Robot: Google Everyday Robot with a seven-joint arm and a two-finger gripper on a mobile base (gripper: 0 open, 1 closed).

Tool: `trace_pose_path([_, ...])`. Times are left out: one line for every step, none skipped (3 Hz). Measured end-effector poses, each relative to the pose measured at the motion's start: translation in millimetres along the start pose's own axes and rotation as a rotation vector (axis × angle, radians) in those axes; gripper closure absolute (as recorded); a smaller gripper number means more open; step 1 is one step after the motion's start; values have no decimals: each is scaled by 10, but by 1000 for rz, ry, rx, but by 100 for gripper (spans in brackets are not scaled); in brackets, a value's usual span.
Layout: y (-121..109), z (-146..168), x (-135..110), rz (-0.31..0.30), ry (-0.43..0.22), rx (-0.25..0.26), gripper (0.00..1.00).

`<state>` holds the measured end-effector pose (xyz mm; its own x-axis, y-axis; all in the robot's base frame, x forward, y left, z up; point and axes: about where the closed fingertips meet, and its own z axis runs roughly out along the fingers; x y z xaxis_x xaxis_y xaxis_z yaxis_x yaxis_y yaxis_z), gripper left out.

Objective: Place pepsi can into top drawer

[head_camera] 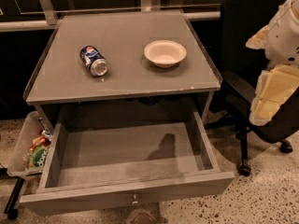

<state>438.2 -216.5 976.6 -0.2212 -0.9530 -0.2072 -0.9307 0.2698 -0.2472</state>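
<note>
The pepsi can [93, 60] lies on its side on the grey cabinet top [126, 83], left of centre, with its silver end toward the front. The top drawer [131, 160] is pulled out wide below the top; its grey inside holds nothing, and its small metal knob [135, 200] shows on the front panel. My gripper [266, 101] hangs at the right edge of the view, white and cream, well to the right of the cabinet and far from the can. It holds nothing that I can see.
A white bowl [165, 53] stands on the cabinet top to the right of the can. A clear plastic bin of snack packets [29, 149] hangs at the drawer's left. A black office chair [245, 55] stands on the speckled floor behind the arm.
</note>
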Motion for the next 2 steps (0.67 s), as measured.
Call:
trace_pose_path([0,0,0,0,0,0,0])
trace_pose_path([-29,39,-123,26,-22,-15,0])
